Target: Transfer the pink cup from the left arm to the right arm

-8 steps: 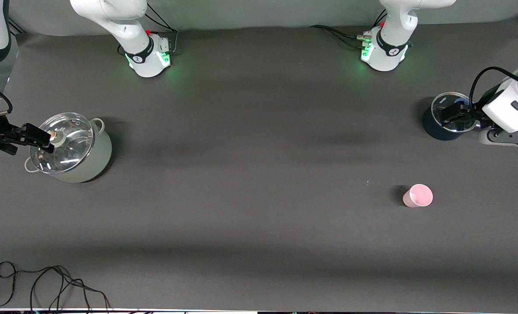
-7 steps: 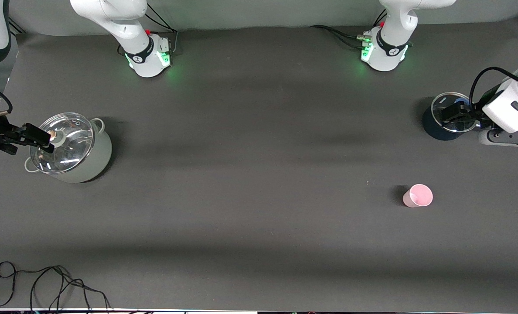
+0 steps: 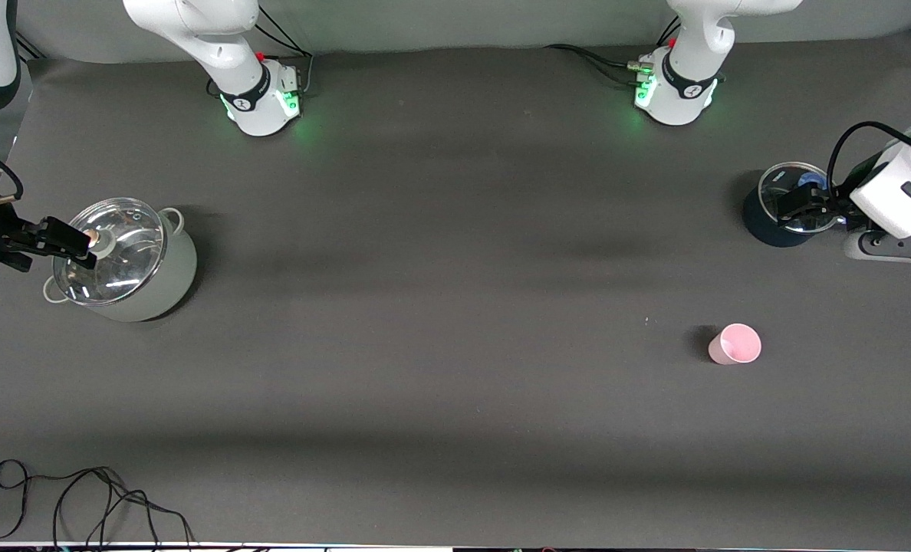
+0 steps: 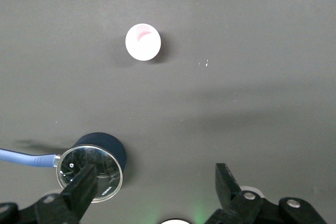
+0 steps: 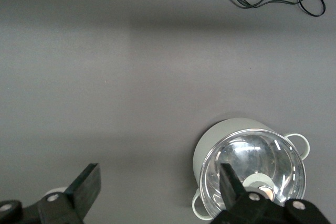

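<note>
The pink cup (image 3: 735, 344) stands upright on the dark table mat toward the left arm's end, nearer to the front camera than the dark pot. It also shows in the left wrist view (image 4: 143, 42), apart from the fingers. My left gripper (image 3: 802, 204) hangs open and empty over the dark pot's glass lid; in its wrist view (image 4: 155, 182) the jaws stand wide apart. My right gripper (image 3: 57, 238) is open and empty over the pale pot's lid, its jaws also wide apart in its wrist view (image 5: 159, 182).
A dark pot with a glass lid (image 3: 785, 205) and a blue handle (image 4: 26, 158) stands at the left arm's end. A pale two-handled pot with a glass lid (image 3: 122, 261) stands at the right arm's end. A black cable (image 3: 80, 498) lies near the front edge.
My left wrist has shifted slightly over the dark pot. The pink cup, the pots and the right arm have not moved.
</note>
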`<action>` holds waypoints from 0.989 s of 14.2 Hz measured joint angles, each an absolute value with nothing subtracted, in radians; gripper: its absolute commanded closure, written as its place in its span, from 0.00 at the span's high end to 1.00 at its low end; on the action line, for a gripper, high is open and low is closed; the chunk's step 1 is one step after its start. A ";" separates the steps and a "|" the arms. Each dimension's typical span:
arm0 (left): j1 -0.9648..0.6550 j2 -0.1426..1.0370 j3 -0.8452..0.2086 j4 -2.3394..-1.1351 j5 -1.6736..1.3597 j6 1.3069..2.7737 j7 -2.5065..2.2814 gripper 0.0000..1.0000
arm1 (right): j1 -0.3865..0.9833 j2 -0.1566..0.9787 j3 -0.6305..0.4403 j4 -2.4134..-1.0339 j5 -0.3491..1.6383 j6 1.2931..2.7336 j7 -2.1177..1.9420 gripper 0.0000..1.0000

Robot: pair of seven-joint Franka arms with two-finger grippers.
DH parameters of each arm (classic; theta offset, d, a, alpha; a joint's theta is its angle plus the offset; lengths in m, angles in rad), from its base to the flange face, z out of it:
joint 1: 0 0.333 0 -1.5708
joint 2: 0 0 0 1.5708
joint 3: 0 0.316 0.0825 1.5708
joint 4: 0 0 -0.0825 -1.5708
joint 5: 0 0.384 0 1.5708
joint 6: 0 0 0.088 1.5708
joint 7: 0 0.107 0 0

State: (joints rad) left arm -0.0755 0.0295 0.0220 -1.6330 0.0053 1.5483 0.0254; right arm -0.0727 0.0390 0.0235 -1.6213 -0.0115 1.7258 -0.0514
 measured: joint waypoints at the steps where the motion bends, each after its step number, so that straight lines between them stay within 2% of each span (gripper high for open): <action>1: -0.074 0.031 0.023 -1.628 0.005 1.550 0.025 1.00 | -0.073 0.039 0.024 -1.621 -0.012 1.726 -0.051 1.00; 4: -0.061 0.062 0.026 -1.573 0.005 1.553 0.079 1.00 | -0.073 0.039 0.023 -1.621 -0.012 1.725 -0.050 1.00; 9: 0.032 0.195 0.029 -1.419 -0.089 1.555 0.432 1.00 | -0.073 0.039 0.024 -1.621 -0.012 1.725 -0.049 1.00; 14: 0.204 0.290 0.034 -1.398 -0.317 1.566 0.812 1.00 | -0.073 0.039 0.023 -1.621 -0.012 1.725 -0.048 1.00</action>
